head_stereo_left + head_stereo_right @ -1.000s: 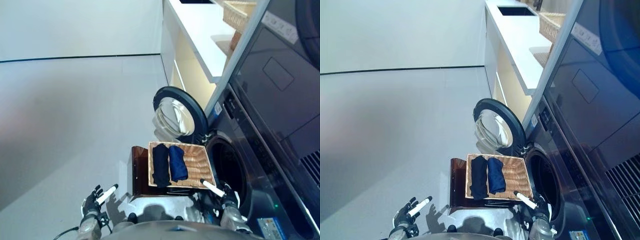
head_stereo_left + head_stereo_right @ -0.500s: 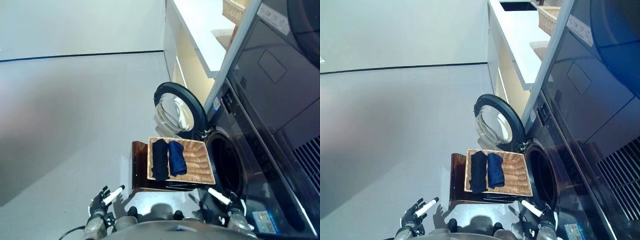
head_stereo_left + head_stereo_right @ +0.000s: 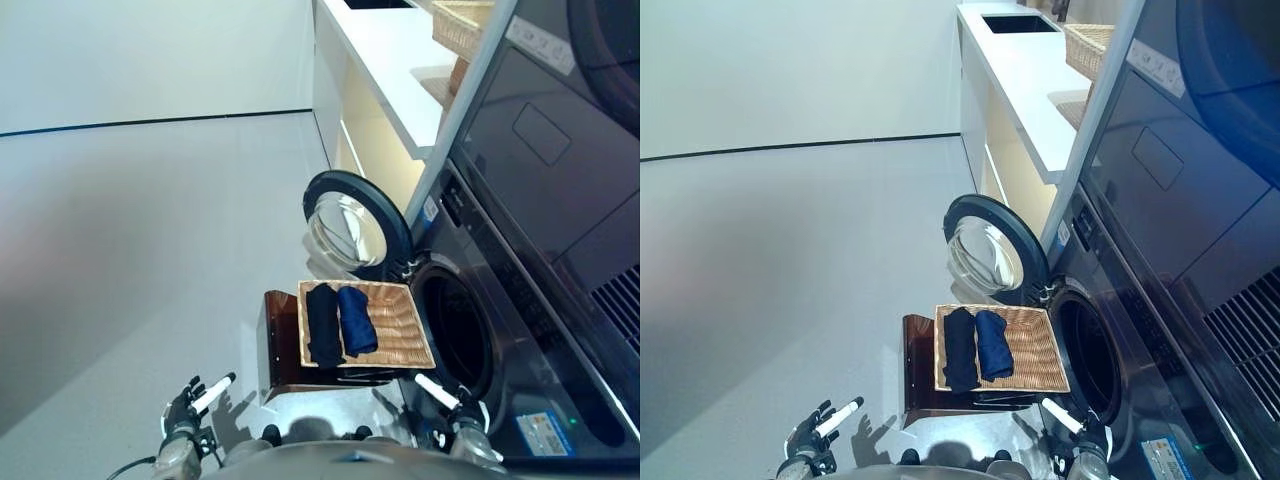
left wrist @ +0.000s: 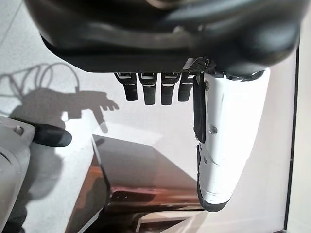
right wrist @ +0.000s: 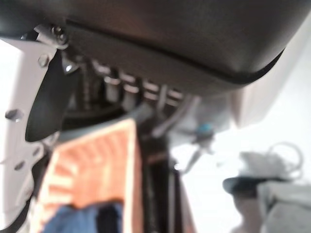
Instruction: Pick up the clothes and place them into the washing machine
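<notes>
A wicker basket (image 3: 392, 326) rests on a low brown stool (image 3: 279, 345) in front of the washing machine. Two rolled clothes lie side by side in it, a black one (image 3: 322, 326) and a blue one (image 3: 356, 320). The machine's round door (image 3: 350, 228) stands swung open, and the dark drum opening (image 3: 458, 335) is just right of the basket. My left hand (image 3: 192, 398) hangs open well above the floor, left of the stool and holding nothing. On the near side of the basket, by the drum, my right hand (image 3: 452, 397) is open and empty.
A white counter (image 3: 390, 60) with another wicker basket (image 3: 465, 22) runs along the wall beyond the machine. A second dark appliance (image 3: 560, 150) is stacked above the washer. Grey floor (image 3: 130, 250) stretches to the left.
The whole view has shifted a little, so the camera moved. Both hands stay open beside the stool; the clothes lie as before in the basket.
</notes>
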Motion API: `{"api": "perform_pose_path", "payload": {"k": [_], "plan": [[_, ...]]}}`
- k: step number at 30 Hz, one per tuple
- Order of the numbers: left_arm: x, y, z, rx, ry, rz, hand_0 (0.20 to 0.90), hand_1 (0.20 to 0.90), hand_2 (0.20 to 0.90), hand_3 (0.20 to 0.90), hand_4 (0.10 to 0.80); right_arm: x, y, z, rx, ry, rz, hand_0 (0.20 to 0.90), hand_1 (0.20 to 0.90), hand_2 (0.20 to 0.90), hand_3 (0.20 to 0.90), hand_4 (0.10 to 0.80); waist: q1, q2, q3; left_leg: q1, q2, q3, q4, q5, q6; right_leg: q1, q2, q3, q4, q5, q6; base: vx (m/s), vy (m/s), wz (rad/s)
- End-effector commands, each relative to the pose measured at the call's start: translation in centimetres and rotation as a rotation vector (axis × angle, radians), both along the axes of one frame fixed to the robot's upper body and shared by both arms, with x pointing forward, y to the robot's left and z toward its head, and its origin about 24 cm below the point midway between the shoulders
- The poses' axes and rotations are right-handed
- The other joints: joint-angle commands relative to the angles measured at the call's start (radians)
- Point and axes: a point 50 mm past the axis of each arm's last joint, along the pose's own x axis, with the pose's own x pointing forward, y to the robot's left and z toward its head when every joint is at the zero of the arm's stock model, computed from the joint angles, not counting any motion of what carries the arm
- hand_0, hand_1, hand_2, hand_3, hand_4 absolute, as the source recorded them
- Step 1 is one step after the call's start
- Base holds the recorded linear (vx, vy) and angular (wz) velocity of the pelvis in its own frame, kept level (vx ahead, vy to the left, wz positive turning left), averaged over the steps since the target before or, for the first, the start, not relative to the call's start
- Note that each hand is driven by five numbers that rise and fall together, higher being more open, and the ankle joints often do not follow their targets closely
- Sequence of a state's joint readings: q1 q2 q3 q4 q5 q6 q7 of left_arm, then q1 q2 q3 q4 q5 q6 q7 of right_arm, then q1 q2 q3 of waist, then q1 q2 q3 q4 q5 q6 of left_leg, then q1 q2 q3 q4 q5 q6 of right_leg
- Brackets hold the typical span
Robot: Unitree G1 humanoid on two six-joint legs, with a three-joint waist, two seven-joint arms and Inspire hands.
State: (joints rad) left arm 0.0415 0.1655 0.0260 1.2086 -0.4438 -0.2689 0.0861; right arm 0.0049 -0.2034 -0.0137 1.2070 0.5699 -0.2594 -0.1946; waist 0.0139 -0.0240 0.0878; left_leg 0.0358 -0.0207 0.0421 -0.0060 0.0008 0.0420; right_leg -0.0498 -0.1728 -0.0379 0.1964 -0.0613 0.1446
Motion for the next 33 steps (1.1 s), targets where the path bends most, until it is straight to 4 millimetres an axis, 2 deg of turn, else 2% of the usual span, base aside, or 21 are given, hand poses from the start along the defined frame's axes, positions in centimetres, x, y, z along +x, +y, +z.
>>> {"api": "perform_pose_path", "payload": {"k": [1, 2, 4, 6, 9, 12, 14, 17, 19, 23, 26, 33], "plan": [[1.7, 2.6, 1.3, 0.087, -0.08, 0.017, 0.9, 0.9, 0.9, 0.9, 0.8, 3.5, -0.7, 1.6, -0.026, -0.146, -0.02, 0.9, 0.9, 0.9, 0.9, 0.8, 0.009, -0.008, 0.03, 0.024, -0.047, -0.018, 0.068, -0.048, -0.008, -0.124, -0.061, 0.073, 0.234, 0.294, 0.003, -0.03, 0.244, 0.05], [1.7, 2.6, 1.3, 0.087, -0.08, 0.017, 0.9, 0.9, 0.9, 0.9, 0.8, 3.5, -0.6, 1.6, -0.026, -0.146, -0.02, 0.9, 0.9, 0.9, 0.9, 0.8, 0.009, -0.009, 0.031, 0.024, -0.047, -0.017, 0.068, -0.048, -0.007, -0.127, -0.061, 0.075, 0.237, 0.293, 0.004, -0.027, 0.133, -0.02], [1.6, 3.0, 1.4, 0.097, -0.08, 0.011, 0.9, 0.9, 0.9, 0.9, 0.8, 3.5, -0.6, 1.6, -0.025, -0.147, -0.027, 0.9, 0.9, 0.9, 0.9, 0.8, 0.005, -0.001, 0.039, 0.038, -0.05, -0.008, 0.066, -0.057, -0.009, -0.157, -0.066, 0.04, 0.225, 0.282, -0.001, 0.037, 0.083, -0.03], [1.6, 3.3, 1.6, 0.104, -0.095, 0.018, 0.9, 0.9, 0.9, 0.9, 0.8, 3.3, -0.8, 1.5, -0.025, -0.142, -0.029, 0.9, 0.9, 0.9, 0.9, 0.8, -0.012, 0.002, 0.042, 0.053, -0.055, -0.015, 0.06, -0.066, -0.013, -0.189, -0.052, 0.032, 0.142, 0.278, 0.003, 0.126, 0.018, -0.09], [2.1, 3.8, 2.0, 0.123, -0.115, 0.018, 0.9, 0.9, 0.9, 0.9, 0.8, 3.1, -1.1, 1.5, -0.03, -0.14, -0.049, 0.9, 0.9, 0.9, 0.9, 0.8, -0.046, -0.008, 0.057, 0.089, -0.069, -0.037, 0.046, -0.098, -0.025, -0.252, -0.055, 0.032, -0.086, 0.355, 0.037, 0.177, -0.042, 0.01], [2.2, 3.8, 1.9, 0.123, -0.114, 0.02, 0.9, 0.9, 0.9, 0.9, 0.8, 2.9, -1.1, 1.4, -0.034, -0.126, -0.058, 0.9, 0.9, 0.9, 0.9, 0.8, -0.061, -0.021, 0.066, 0.104, -0.073, -0.047, 0.059, -0.117, -0.028, -0.254, -0.046, 0.054, -0.143, 0.392, 0.051, 0.121, -0.044, 0.14], [2.1, 3.4, 1.9, 0.111, -0.121, 0.023, 0.9, 0.9, 0.9, 0.9, 0.8, 2.7, -1.0, 1.3, -0.029, -0.127, -0.062, 0.9, 0.9, 0.9, 0.9, 0.8, -0.06, -0.031, 0.064, 0.108, -0.077, -0.049, 0.063, -0.121, -0.025, -0.239, -0.042, 0.057, -0.125, 0.405, 0.05, 0.072, -0.042, 0.4], [1.9, 2.6, 1.6, 0.085, -0.119, 0.022, 0.9, 0.9, 0.9, 0.9, 0.8, 2.3, -1.1, 1.3, -0.03, -0.125, -0.075, 0.9, 0.9, 0.9, 0.9, 0.8, -0.055, -0.032, 0.056, 0.111, -0.07, -0.057, 0.061, -0.118, -0.024, -0.225, -0.025, 0.06, -0.081, 0.384, 0.041, 0.067, -0.071, 0.13], [1.7, 2.1, 1.4, 0.072, -0.112, 0.026, 0.9, 0.9, 0.9, 0.9, 0.8, 2.2, -1.1, 1.2, -0.025, -0.123, -0.079, 0.9, 0.9, 0.9, 0.9, 0.8, -0.045, -0.037, 0.039, 0.115, -0.064, -0.061, 0.051, -0.124, -0.033, -0.194, -0.026, 0.043, -0.125, 0.367, 0.038, 0.095, -0.091, -0.08], [1.2, 1.7, 1.1, 0.053, -0.099, 0.046, 0.9, 0.9, 0.9, 0.9, 0.8, 2.7, -0.9, 1.3, -0.03, -0.128, -0.055, 0.9, 0.9, 0.9, 0.9, 0.8, -0.026, -0.039, 0.011, 0.118, -0.032, -0.064, 0.053, -0.118, -0.052, -0.179, -0.001, 0.038, -0.13, 0.342, 0.035, 0.103, -0.107, -0.01], [1.6, 1.6, 1.2, 0.053, -0.11, 0.042, 0.9, 0.9, 0.9, 0.9, 0.8, 3.0, -0.7, 1.4, -0.029, -0.137, -0.032, 0.9, 0.9, 0.9, 0.9, 0.8, -0.027, -0.038, 0.005, 0.133, 0.003, -0.08, 0.045, -0.111, -0.069, -0.169, 0.016, 0.025, -0.11, 0.293, 0.018, 0.108, -0.105, 0.04], [3.1, 0.2, 1.3, 0.034, -0.135, -0.009, 0.9, 0.9, 0.9, 0.9, 0.8, 2.7, -0.9, 1.4, -0.036, -0.127, -0.044, 0.9, 0.9, 0.9, 0.9, 0.8, -0.036, -0.026, -0.011, 0.142, 0.056, -0.107, 0.035, -0.073, -0.103, -0.164, 0.037, -0.009, -0.066, 0.249, 0.004, 0.067, -0.087, 0.2]]}}
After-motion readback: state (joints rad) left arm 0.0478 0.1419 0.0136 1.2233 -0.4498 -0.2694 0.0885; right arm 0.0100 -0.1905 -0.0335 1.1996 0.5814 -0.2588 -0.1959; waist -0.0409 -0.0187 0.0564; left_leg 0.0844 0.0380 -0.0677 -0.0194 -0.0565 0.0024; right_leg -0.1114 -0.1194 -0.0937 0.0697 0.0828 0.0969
